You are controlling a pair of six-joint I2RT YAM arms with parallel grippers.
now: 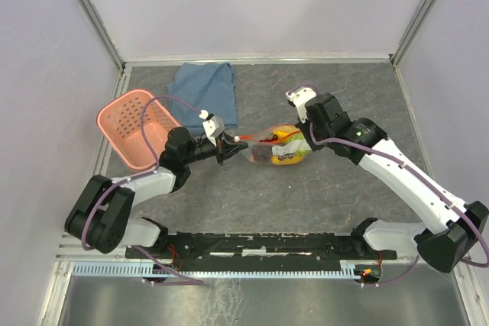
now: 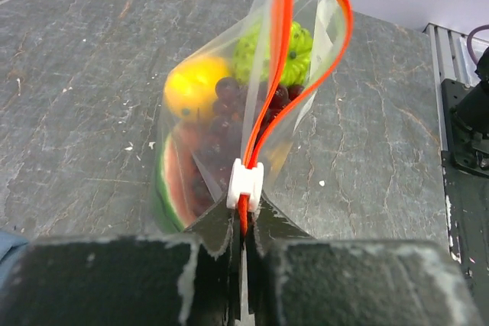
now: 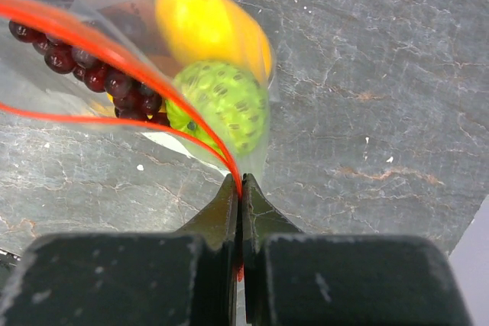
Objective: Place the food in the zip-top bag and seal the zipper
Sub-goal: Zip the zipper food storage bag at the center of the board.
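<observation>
The clear zip-top bag (image 1: 279, 149) lies mid-table and holds the food: a yellow-orange round fruit (image 2: 192, 84), a yellow-green bumpy ball (image 3: 221, 104), dark purple grapes (image 3: 92, 74) and a watermelon slice (image 2: 170, 181). Its orange-red zipper (image 2: 279, 59) stands open between the two grippers, with a white slider (image 2: 244, 185) at the left end. My left gripper (image 1: 229, 143) is shut on the zipper strip just behind the slider. My right gripper (image 1: 299, 129) is shut on the zipper's other end (image 3: 235, 177).
A pink perforated basket (image 1: 137, 127) lies tipped at the left. A folded blue cloth (image 1: 205, 89) lies at the back. The walls of the enclosure stand on the left, back and right.
</observation>
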